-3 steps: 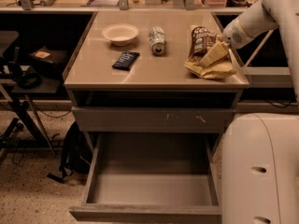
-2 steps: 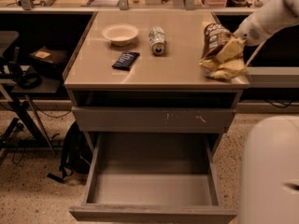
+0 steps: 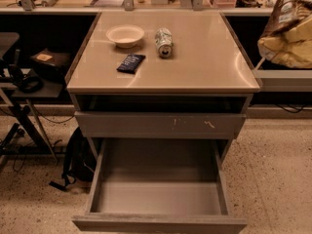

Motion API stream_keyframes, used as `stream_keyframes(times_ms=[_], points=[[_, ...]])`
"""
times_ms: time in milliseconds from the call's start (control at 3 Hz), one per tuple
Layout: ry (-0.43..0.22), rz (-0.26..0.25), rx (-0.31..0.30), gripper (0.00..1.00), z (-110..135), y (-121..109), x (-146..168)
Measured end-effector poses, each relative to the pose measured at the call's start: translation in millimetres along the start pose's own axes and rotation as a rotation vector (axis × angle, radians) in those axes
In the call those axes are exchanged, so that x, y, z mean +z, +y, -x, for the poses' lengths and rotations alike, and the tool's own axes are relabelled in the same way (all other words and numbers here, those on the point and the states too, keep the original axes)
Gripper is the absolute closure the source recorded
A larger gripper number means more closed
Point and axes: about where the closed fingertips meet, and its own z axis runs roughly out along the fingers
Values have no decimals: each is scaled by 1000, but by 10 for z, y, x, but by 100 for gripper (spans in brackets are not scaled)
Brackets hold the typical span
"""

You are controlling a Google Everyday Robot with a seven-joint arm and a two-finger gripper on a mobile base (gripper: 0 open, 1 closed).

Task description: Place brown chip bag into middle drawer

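The brown chip bag [image 3: 288,28] hangs in the air at the far right edge of the camera view, beyond the counter's right side and above its level. Its dark brown top is uppermost and its pale yellow part below. The gripper is out of view, past the right edge or behind the bag. The middle drawer [image 3: 157,198] is pulled wide open at the bottom centre, with a bare grey floor and nothing in it. The bag is up and to the right of the drawer.
The counter top [image 3: 195,67] carries a white bowl [image 3: 125,35], a can lying on its side [image 3: 164,42] and a small dark blue packet [image 3: 130,63]. A shut drawer front with pale scratches [image 3: 161,125] sits above the open drawer. A black backpack [image 3: 78,160] lies on the floor at left.
The bag has been lifted off the counter's right corner and carried up and to the right. The white arm and gripper have left the view.
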Motion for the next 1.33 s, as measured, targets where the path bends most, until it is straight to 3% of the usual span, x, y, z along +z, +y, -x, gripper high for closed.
stream_keyframes(times_ms=[333, 667, 1000, 1333], points=[[-158, -103, -29, 100, 527, 358, -921], [-189, -113, -46, 100, 737, 718, -1263], [-158, -69, -66, 100, 593, 842, -1146], [-175, -20, -115, 100, 538, 1300, -1211]])
